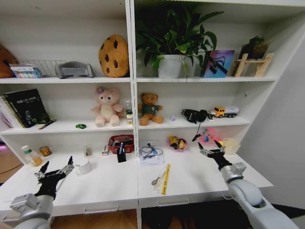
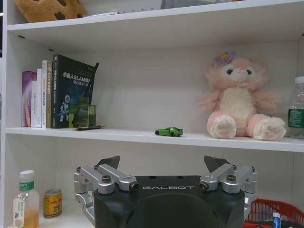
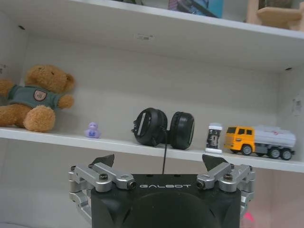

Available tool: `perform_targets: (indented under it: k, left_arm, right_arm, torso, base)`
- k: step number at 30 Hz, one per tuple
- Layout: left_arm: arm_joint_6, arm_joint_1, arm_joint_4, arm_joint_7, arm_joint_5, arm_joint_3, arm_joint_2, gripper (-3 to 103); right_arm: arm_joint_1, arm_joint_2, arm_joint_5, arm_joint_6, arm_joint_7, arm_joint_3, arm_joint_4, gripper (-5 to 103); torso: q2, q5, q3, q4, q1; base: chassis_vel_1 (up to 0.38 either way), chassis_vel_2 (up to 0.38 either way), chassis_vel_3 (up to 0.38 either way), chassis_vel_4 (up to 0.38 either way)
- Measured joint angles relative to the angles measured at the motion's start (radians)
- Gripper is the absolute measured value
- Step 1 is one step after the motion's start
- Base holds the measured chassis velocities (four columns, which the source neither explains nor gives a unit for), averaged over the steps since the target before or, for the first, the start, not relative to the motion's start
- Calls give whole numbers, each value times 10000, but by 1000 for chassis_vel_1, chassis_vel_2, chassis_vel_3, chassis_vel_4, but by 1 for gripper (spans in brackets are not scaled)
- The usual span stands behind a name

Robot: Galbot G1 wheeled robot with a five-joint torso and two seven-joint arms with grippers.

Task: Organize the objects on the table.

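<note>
Two grippers over white table (image 1: 109, 183), both spread wide, nothing held. Left gripper (image 1: 57, 168): small tin (image 1: 45, 150) just beyond its fingers, green toy car (image 2: 169, 131) on shelf above. Right gripper (image 1: 211, 149): fingers near table's back edge.

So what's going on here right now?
Nothing is being handled. The left gripper and right gripper both hover open and empty above the white desk. The clutter lies untouched: a yellow ruler, a white cup, a red basket. The green toy car sits on the shelf above.
</note>
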Motion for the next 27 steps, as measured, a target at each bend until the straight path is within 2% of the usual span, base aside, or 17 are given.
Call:
perform_targets:
  k: [5, 11, 18, 27]
  left_arm:
    - [94, -26, -38, -81, -39, 0, 55, 100]
    - [228, -157, 35, -179, -84, 6, 121, 100]
    - [231, -217, 119, -180, -128, 59, 157, 100]
    - [22, -282, 247, -163, 7, 50, 157, 100]
  right_arm:
    - [-562, 231, -20, 177, -22, 702, 243, 100]
    - [-1609, 703, -144, 731, -183, 1567, 547, 100]
    - [-1868, 878, -201, 1077, -150, 1858, 620, 100]
    - [-1808, 1105, -272, 1137, -62, 1738, 733, 100]
  torso:
    - [0, -2, 0, 1, 0]
    - [0, 1, 0, 0, 0]
    - [-1, -1, 1, 3, 0]
    - [-2, -1, 1, 2, 1]
  base:
    - [0, 0, 0, 0]
    - [0, 0, 0, 0]
    - [0, 0, 0, 0]
    - [0, 0, 0, 0]
